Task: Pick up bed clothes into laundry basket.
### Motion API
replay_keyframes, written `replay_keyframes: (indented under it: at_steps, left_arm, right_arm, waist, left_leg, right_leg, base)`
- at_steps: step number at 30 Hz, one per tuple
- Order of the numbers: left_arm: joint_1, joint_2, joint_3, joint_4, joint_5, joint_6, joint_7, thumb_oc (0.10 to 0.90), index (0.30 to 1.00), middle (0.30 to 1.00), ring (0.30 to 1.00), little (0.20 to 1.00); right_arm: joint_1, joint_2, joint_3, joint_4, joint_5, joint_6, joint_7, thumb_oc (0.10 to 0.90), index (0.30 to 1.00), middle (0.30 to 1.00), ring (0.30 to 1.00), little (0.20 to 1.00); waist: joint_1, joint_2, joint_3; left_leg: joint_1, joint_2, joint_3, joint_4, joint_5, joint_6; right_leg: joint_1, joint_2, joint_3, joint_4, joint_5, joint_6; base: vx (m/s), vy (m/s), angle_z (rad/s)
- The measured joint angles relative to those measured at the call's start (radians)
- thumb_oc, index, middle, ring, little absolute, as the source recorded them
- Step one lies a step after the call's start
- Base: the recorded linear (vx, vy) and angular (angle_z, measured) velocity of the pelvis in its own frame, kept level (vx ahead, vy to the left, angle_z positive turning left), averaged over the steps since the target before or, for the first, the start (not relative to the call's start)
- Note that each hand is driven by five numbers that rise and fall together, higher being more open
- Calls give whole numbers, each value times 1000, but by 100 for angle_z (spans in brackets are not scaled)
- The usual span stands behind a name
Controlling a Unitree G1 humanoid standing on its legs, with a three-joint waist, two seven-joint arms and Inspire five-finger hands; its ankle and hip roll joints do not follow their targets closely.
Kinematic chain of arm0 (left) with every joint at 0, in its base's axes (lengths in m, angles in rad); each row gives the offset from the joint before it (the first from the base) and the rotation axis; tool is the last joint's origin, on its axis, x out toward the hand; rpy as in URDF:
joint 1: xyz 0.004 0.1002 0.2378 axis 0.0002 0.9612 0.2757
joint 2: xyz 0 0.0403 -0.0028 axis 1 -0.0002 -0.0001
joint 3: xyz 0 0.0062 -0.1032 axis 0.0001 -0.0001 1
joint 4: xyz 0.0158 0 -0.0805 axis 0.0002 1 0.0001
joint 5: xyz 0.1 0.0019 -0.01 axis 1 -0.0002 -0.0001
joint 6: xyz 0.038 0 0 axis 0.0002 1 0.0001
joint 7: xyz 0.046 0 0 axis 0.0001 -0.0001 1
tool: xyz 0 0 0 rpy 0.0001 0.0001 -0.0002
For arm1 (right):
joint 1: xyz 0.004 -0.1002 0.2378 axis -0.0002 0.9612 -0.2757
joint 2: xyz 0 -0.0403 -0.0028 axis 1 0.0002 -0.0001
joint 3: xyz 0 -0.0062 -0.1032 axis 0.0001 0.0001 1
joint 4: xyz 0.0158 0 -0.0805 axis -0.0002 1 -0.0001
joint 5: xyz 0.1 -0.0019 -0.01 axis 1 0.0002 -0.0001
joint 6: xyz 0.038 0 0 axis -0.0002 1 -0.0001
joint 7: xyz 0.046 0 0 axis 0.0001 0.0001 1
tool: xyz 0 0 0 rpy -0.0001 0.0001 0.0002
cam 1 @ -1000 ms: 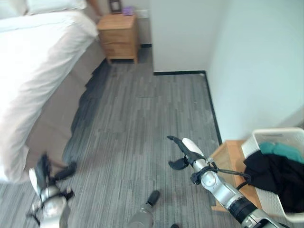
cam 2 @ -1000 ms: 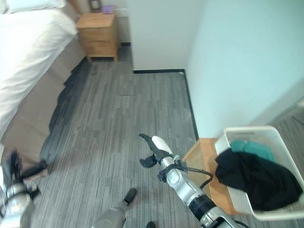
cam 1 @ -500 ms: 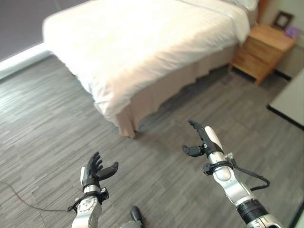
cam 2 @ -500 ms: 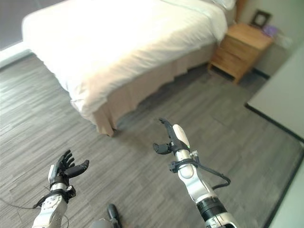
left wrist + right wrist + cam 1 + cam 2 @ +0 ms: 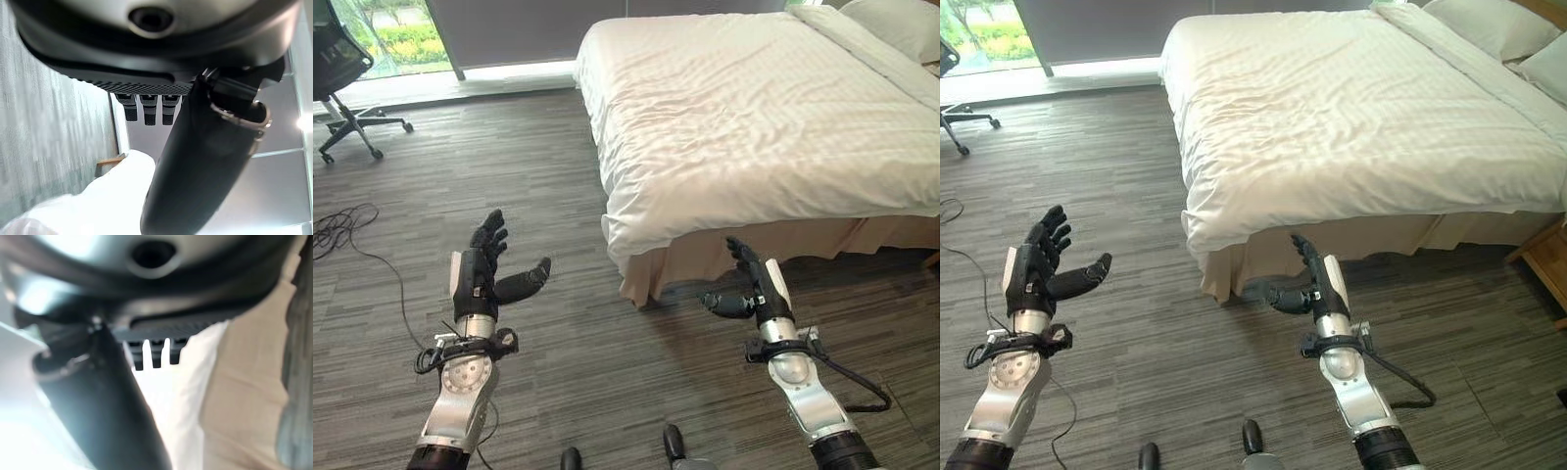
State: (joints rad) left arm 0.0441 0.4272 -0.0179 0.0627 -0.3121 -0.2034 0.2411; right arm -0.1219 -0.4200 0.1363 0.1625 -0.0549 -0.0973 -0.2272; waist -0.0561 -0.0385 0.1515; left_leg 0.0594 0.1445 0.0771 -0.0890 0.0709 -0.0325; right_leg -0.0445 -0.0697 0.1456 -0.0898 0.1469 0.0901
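A wide bed [image 5: 783,108] with a white cover and a beige skirt [image 5: 773,250] fills the upper right of the eye views; I see no loose clothes on it. My left hand [image 5: 478,274] is raised over the floor left of the bed's corner, fingers straight and spread, thumb out, holding nothing. My right hand [image 5: 756,289] hovers just in front of the bed skirt, fingers relaxed, thumb pointing left, empty. In the wrist views the left hand [image 5: 205,147] and the right hand [image 5: 112,396] show straight fingers with the white cover beyond them.
Dark grey plank floor [image 5: 568,392] spreads around the bed. A black office chair [image 5: 342,83] stands at the far left by a window. Pillows [image 5: 1489,24] lie at the bed's head, and a wooden nightstand's corner [image 5: 1545,264] shows at the right edge.
The camera has swung far left: the laundry basket and nightstand wall are gone from view, and the bed now lies ahead. Both hands have stayed empty, with the left one raised higher.
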Motion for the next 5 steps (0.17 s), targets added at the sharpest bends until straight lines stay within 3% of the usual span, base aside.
replay_keyframes:
  at_steps: [2, 5]
  left_arm:
    - [39, -28, -1, 0, 1, 3, -20, 800, 900, 900, 900, 900]
    - [45, -50, -1, 0, 0, 5, -35, 800, 900, 900, 900, 900]
  right_arm:
    - [13, 0, -22, -17, 0, 0, 0, 800, 900, 900, 900, 900]
    - [37, -1, -38, -17, 0, 1, 0, 800, 900, 900, 900, 900]
  waist:
    - [-23, 2, 1]
    - [-24, 3, 2]
  left_leg:
    - [13, 1, 5, 0, -7, -14]
    - [27, -5, 19, 0, -15, -49]
  right_leg:
    - [9, -1, 2, 0, -3, 2]
    - [22, -7, 1, -1, -8, 9]
  base:
    - [44, -18, -13]
    - [18, -11, -1]
